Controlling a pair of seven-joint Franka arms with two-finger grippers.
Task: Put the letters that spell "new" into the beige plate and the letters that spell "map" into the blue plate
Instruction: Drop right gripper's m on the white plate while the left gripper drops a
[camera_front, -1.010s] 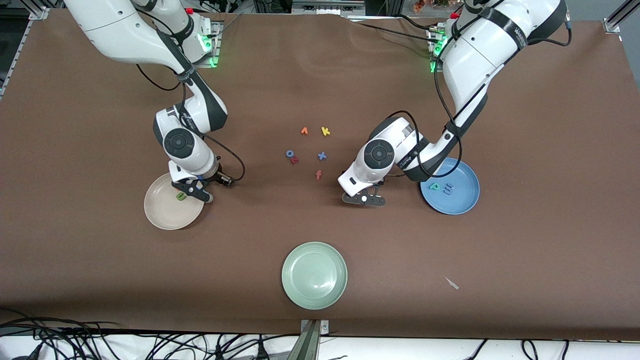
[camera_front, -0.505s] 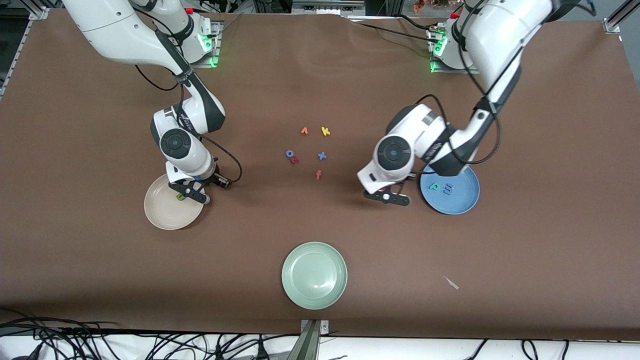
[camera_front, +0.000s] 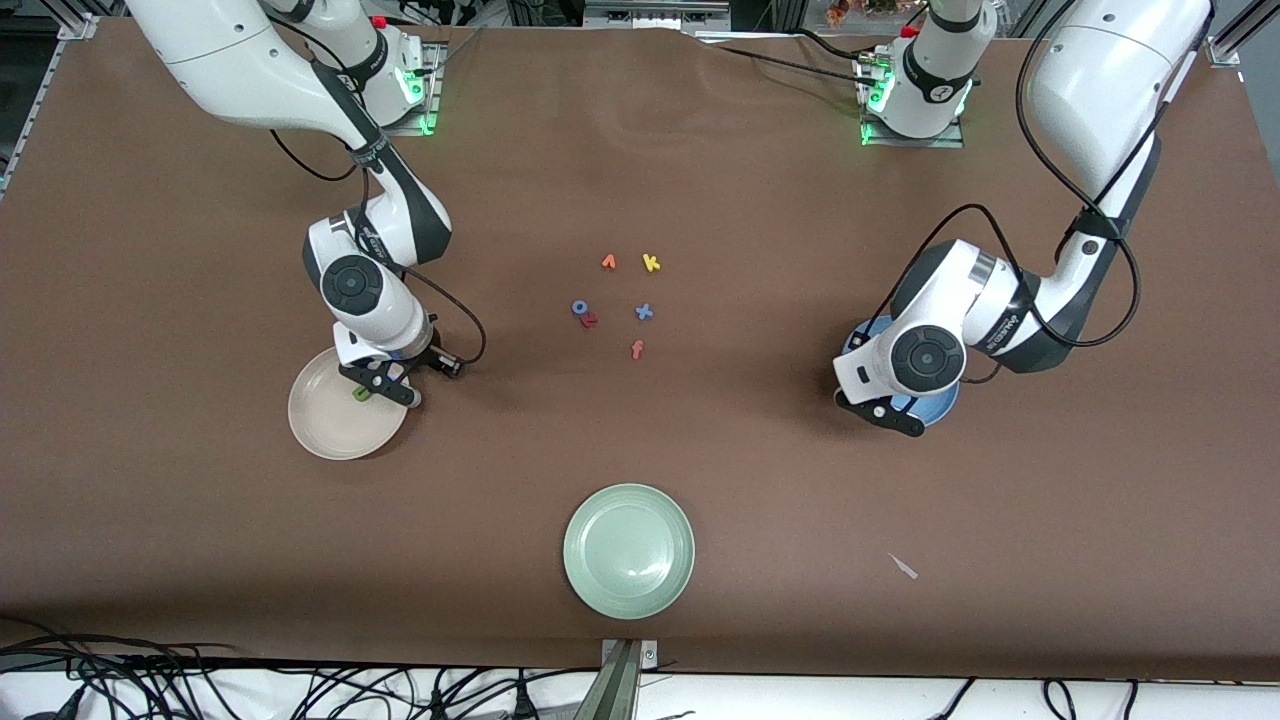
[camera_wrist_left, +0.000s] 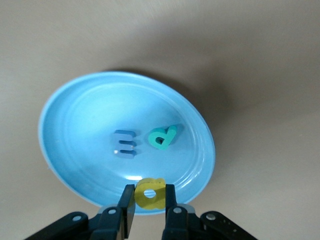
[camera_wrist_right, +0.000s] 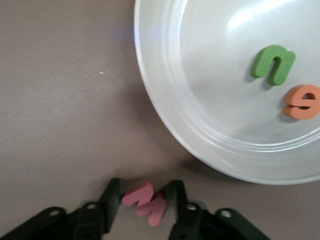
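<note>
The beige plate (camera_front: 330, 425) (camera_wrist_right: 165, 100) holds a green "n" (camera_wrist_right: 273, 64) (camera_front: 361, 393) and an orange "e" (camera_wrist_right: 302, 102). My right gripper (camera_front: 385, 385) (camera_wrist_right: 145, 192) is just outside that plate's rim, closing on the salmon-pink "w" (camera_wrist_right: 145, 202). The blue plate (camera_front: 940, 400) (camera_wrist_left: 75, 130) holds a blue "m" (camera_wrist_left: 124, 143) and a teal "p" (camera_wrist_left: 163, 136). Over its rim hangs my left gripper (camera_front: 880, 410) (camera_wrist_left: 149, 192), shut on the yellow "a" (camera_wrist_left: 150, 194).
Leftover letters lie mid-table: an orange "v"-like one (camera_front: 608, 262), a yellow "k" (camera_front: 651, 263), a blue ring (camera_front: 579, 308) touching a red letter (camera_front: 589, 320), a blue "x" (camera_front: 645, 312), an orange "f" (camera_front: 637, 349). A pale green plate (camera_front: 629, 550) sits near the front edge.
The left arm swung from beside the loose letters to the blue plate, its gripper staying shut. The right gripper stayed by the beige plate's rim and its fingers closed in.
</note>
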